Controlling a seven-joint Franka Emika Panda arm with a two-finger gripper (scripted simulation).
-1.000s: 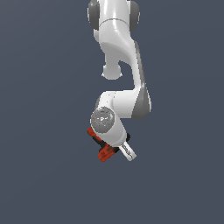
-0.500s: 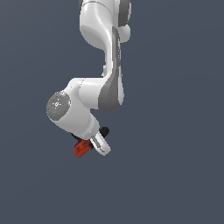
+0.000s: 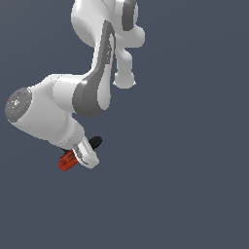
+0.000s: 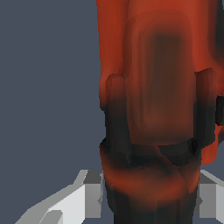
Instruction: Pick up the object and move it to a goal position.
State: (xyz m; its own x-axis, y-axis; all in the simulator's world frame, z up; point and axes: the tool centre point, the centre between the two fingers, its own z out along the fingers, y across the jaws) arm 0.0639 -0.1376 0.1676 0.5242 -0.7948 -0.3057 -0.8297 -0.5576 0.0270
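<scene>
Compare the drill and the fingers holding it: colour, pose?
Colour: the drill is red-orange with a black nose tip, while the fingers are pale grey-white. Pose: in the wrist view the drill's body fills the middle, while the fingers sit at its two sides, closed against it. In the exterior view the drill pokes out both sides of the gripper. Both are simple renders.
</scene>
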